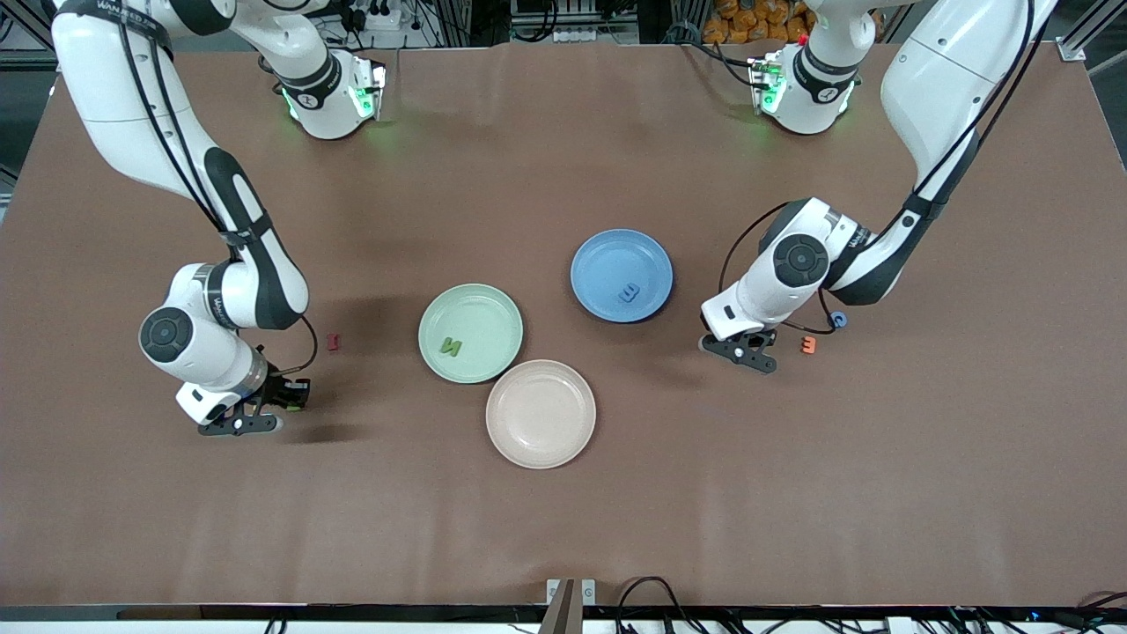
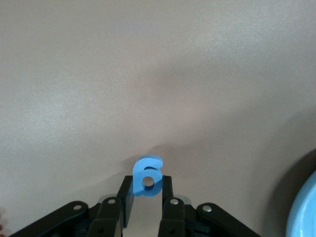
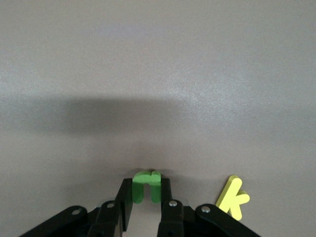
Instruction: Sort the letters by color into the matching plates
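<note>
My left gripper (image 1: 742, 350) is low over the table beside the blue plate (image 1: 607, 255), toward the left arm's end. In the left wrist view this gripper (image 2: 147, 190) is shut on a blue "6" (image 2: 147, 177). My right gripper (image 1: 239, 426) is low near the right arm's end. Its wrist view shows it (image 3: 146, 197) shut on a green "n" (image 3: 146, 185), with a yellow "k" (image 3: 233, 197) lying on the table close by. The green plate (image 1: 484, 304) holds a green "N" (image 1: 452, 347). A blue letter (image 1: 629, 293) lies in the blue plate.
A pinkish-beige plate (image 1: 541, 413) lies nearest the front camera, touching the green plate. A red letter (image 1: 333, 341) lies between the right arm and the green plate. An orange letter (image 1: 807, 345) and a blue ring-shaped letter (image 1: 838, 320) lie by the left arm.
</note>
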Robot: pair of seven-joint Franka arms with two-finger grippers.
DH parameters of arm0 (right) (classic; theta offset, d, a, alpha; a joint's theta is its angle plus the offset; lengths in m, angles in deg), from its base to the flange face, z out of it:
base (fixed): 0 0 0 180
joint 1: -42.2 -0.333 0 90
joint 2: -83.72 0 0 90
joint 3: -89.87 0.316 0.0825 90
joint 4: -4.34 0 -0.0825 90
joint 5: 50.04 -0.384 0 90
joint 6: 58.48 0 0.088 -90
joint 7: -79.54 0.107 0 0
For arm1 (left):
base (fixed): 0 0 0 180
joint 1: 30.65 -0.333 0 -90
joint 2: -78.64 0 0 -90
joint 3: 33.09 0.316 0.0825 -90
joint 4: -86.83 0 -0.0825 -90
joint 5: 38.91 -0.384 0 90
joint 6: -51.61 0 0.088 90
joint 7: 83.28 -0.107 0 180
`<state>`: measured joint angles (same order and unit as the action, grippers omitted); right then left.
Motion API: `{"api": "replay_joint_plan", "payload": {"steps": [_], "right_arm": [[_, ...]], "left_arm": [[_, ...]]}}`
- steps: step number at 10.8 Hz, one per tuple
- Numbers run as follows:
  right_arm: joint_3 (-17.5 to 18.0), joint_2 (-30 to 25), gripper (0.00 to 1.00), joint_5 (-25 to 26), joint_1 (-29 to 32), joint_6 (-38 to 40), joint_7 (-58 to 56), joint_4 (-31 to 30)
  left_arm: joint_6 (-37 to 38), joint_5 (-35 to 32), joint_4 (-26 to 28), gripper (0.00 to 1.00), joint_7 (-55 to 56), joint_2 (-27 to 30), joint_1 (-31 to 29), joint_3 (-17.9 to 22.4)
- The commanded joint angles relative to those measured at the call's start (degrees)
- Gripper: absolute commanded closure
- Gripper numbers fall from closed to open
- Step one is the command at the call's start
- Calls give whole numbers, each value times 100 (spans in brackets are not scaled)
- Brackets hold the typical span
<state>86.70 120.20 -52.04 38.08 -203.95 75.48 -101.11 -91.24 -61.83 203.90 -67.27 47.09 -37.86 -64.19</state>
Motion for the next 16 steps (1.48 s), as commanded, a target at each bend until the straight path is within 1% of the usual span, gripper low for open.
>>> {"api": "replay_joint_plan", "payload": {"steps": [1,9,11,13,14,16], "right_arm": [[62,-159,72,-28,78,264,-15,16],[70,-502,72,-46,70,950,20,25],[71,-581,72,-151,61,1100,29,25],[79,-617,72,-195,26,1100,46,25],[88,-625,72,-352,8,1100,64,25],[106,-652,72,-450,-79,1100,133,25]], "left_arm": [[152,-143,0,100,288,105,8,-80],[161,-99,-61,100,288,105,52,-159],[169,-90,-61,100,314,113,52,-229],[406,-90,-192,100,376,105,122,-229],[485,-90,-219,100,489,105,201,-229],[652,-90,-246,100,718,166,228,-369]]}}
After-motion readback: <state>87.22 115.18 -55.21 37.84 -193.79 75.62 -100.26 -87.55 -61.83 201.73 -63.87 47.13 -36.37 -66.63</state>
